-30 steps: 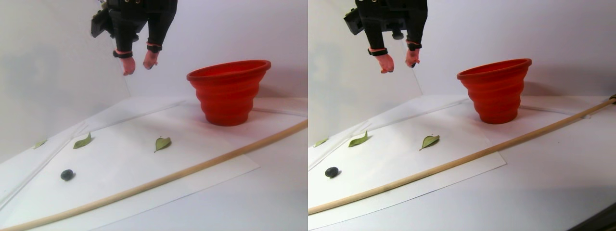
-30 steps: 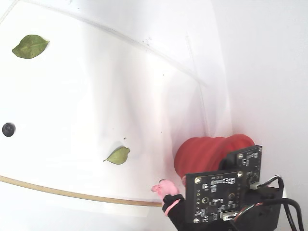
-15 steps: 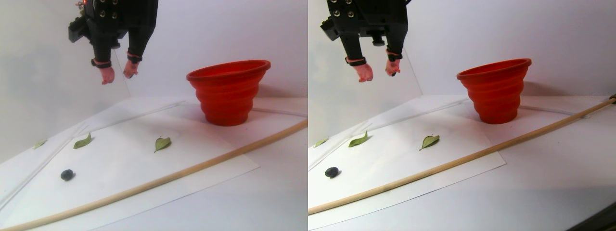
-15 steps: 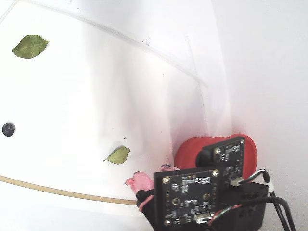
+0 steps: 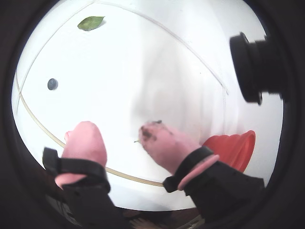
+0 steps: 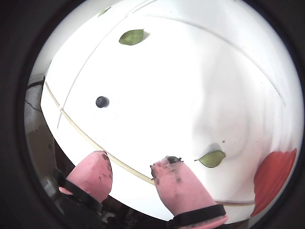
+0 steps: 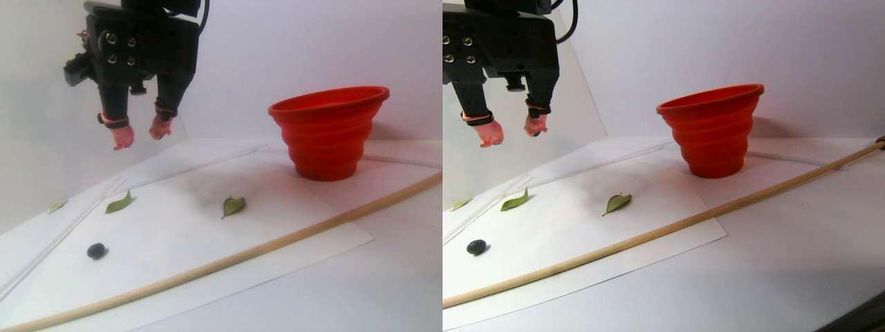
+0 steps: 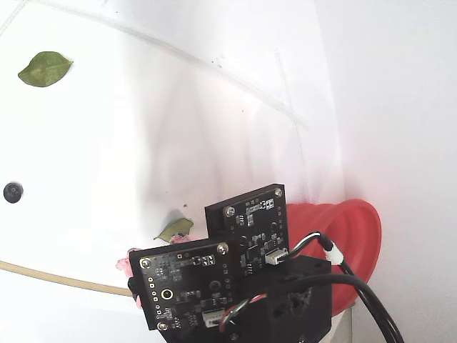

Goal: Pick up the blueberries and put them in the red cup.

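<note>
The claw (image 7: 138, 133) hangs high above the white surface (image 7: 332, 277) at the far left of the stereo pair view, its two pink-capped fingers (image 6: 183, 191) spread apart with nothing between them (both caps are smudged with dark stains at the tips). In both wrist views the gap between the caps shows white paper (image 5: 143, 71) below with the wooden stick crossing it. Well beneath the claw and nearer the camera, a single blueberry (image 7: 97, 251) lies on the paper at the left of the stereo pair view; it also shows as a small dark dot in a wrist view (image 6: 102, 101) and at the left edge of the fixed view (image 8: 12, 191). A green leaf (image 7: 234, 205) rests near the middle of the paper, another leaf (image 7: 119, 203) lies farther left, and a long thin wooden stick (image 7: 290, 235) runs diagonally across the near side. The red cup (image 7: 328, 131) stands upright at the far right of the paper, well apart from the blueberry; whether it contains anything cannot be seen.
</note>
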`<state>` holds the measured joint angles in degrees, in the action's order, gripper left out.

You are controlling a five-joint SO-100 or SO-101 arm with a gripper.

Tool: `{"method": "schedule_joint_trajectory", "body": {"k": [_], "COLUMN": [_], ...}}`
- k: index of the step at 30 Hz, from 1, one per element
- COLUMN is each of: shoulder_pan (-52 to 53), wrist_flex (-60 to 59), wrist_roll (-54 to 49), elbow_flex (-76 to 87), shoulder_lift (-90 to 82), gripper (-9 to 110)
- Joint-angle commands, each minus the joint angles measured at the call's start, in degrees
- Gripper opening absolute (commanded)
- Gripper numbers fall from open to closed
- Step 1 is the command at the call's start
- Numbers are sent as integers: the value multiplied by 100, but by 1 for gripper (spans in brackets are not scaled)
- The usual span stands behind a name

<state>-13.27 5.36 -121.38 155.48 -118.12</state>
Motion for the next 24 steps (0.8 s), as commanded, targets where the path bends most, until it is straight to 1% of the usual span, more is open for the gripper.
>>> {"method": "schedule_joint_trajectory", "body": {"k": [1, 8, 24], "shoulder_pan": [-290, -448, -747], "wrist_flex": [334, 527, 1564], "wrist_roll": [-9, 18, 53], "elbow_flex": [-123, -123, -97], "shoulder_lift": [114, 308, 1459], "gripper": [17, 18, 18]}}
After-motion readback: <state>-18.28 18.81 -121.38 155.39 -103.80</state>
